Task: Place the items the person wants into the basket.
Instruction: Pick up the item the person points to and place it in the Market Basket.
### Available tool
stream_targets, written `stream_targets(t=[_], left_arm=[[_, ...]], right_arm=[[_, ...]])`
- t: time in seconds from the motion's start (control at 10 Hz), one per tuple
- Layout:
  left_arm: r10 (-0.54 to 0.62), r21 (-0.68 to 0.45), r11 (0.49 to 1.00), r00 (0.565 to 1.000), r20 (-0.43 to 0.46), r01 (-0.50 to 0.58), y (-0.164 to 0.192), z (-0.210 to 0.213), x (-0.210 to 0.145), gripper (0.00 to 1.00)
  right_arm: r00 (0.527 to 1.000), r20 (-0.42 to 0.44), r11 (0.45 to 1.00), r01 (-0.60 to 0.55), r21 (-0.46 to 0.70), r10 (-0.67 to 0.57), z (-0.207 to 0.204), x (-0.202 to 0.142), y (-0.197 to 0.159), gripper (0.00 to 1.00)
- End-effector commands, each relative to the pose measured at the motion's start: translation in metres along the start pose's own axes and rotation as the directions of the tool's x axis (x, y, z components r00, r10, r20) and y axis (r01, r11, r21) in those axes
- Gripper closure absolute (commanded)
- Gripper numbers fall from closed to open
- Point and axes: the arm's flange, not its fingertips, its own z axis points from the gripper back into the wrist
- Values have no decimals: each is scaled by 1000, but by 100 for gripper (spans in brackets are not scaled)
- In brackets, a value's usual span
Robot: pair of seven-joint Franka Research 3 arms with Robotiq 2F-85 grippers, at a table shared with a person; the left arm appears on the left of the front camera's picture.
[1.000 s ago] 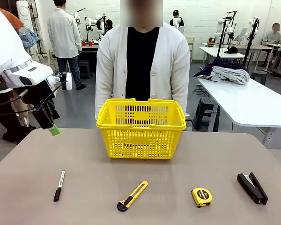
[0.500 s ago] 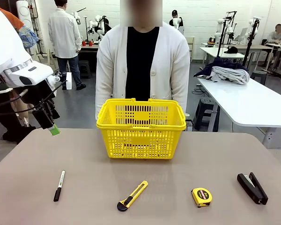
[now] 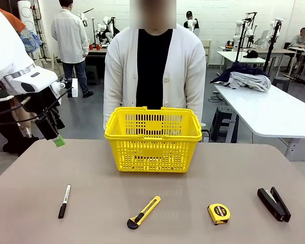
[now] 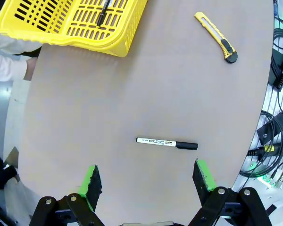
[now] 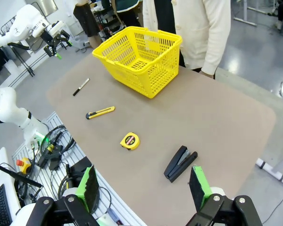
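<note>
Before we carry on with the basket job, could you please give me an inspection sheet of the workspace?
Surface: grey table, bare between the things.
Job's things: basket at the far middle, pen inside; marker near left, stapler near right, both on the table.
Clutter: knife and tape measure between marker and stapler.
Hands: left hand open, raised over the left side; right hand open, raised; both hold nothing.
Cables: cables off the table's near edge.
Surroundings: person behind the basket; other tables beyond.
</note>
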Motion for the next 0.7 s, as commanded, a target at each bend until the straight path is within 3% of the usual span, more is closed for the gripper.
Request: stream_targets(t=[0.0, 0.3, 0.5, 0.6], left_arm=[[2, 3, 1000, 1000, -5, -2, -1, 1, 0, 0], [0, 0, 1000, 1000, 0, 0, 0, 0, 0, 0], [16, 26, 999, 977, 211, -22, -3, 67, -47, 0], [-17, -65, 997, 956, 294, 38, 3, 94, -83, 0]], right_arm=[[1000, 14, 1000, -16, 14, 16, 2, 1, -1, 0], [1000, 14, 1000, -16, 14, 16, 2, 1, -1, 0], [1000, 14, 1000, -16, 14, 16, 2, 1, -1, 0], [1000, 14, 1000, -16, 14, 16, 2, 1, -1, 0]])
